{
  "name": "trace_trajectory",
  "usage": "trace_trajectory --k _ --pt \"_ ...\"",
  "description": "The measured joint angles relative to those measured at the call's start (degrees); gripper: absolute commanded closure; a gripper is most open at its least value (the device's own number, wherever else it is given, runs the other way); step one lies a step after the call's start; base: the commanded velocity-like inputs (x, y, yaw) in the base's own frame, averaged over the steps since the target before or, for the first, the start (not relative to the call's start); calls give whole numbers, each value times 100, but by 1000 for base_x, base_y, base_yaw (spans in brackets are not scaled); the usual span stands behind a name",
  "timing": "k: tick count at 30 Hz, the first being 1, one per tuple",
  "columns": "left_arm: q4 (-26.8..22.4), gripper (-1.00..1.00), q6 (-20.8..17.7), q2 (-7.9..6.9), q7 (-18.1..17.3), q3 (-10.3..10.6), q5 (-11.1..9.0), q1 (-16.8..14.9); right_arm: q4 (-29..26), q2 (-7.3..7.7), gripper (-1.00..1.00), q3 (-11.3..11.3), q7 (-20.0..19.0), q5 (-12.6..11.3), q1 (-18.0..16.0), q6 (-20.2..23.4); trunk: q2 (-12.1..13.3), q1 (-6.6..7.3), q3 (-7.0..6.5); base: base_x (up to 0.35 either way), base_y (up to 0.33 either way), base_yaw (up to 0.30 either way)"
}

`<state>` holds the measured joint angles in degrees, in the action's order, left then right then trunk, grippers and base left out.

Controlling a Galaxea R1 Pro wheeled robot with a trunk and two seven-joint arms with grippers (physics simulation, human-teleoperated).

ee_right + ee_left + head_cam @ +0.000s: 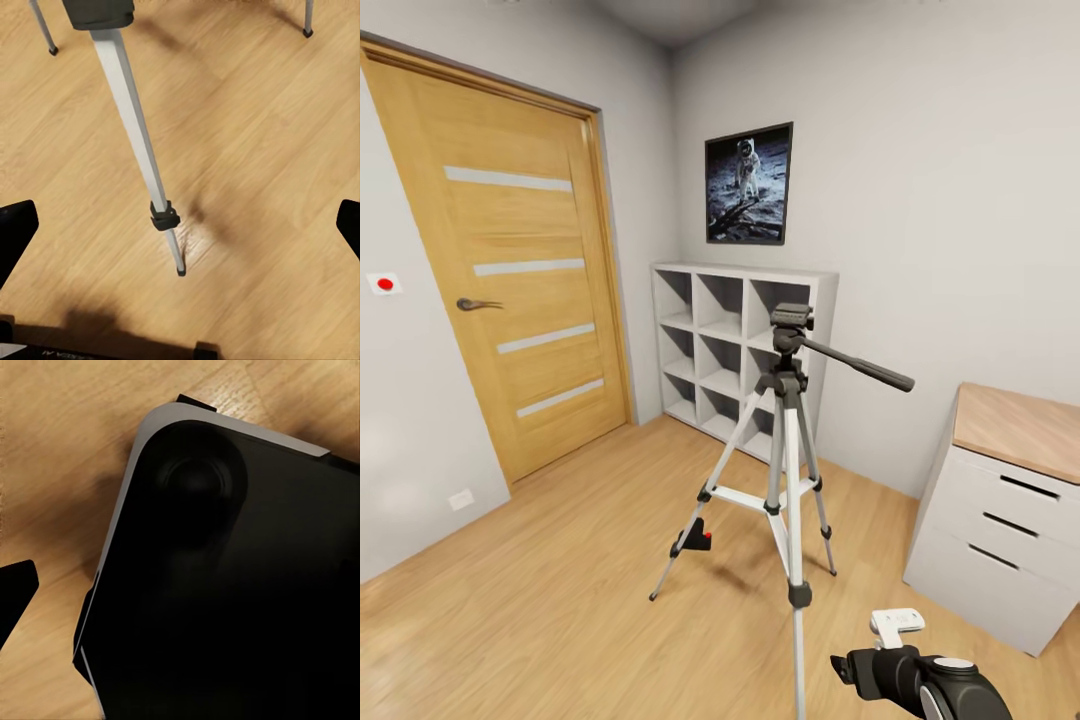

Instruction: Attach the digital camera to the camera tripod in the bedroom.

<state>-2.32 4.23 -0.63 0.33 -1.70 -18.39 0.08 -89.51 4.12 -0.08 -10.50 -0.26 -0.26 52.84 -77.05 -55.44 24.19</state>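
The camera tripod (790,400) stands upright on the wood floor in the middle of the bedroom, its dark head (792,320) bare and its pan handle (860,368) pointing right. The digital camera (697,540), small and black with a red spot, lies on the floor beside the tripod's left leg. My right arm (920,680) shows at the bottom right, close to the tripod's front leg. In the right wrist view my right gripper (184,225) is open over that silver leg (135,142) and its foot (180,270). My left gripper (180,585) hangs over the robot's dark base (225,585), one fingertip (15,592) showing.
A white cube shelf (740,350) stands against the back wall behind the tripod. A white drawer unit with a wooden top (1010,500) is at the right. A closed wooden door (510,270) is at the left. Open floor lies left of the tripod.
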Motion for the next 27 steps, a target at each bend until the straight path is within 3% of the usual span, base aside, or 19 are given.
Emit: trace_trajectory --k 27 --pt "0 -100 3 -8 -1 8 -4 0 20 9 -100 -24 26 1 2 -51 1083 593 -485 0 0 0"
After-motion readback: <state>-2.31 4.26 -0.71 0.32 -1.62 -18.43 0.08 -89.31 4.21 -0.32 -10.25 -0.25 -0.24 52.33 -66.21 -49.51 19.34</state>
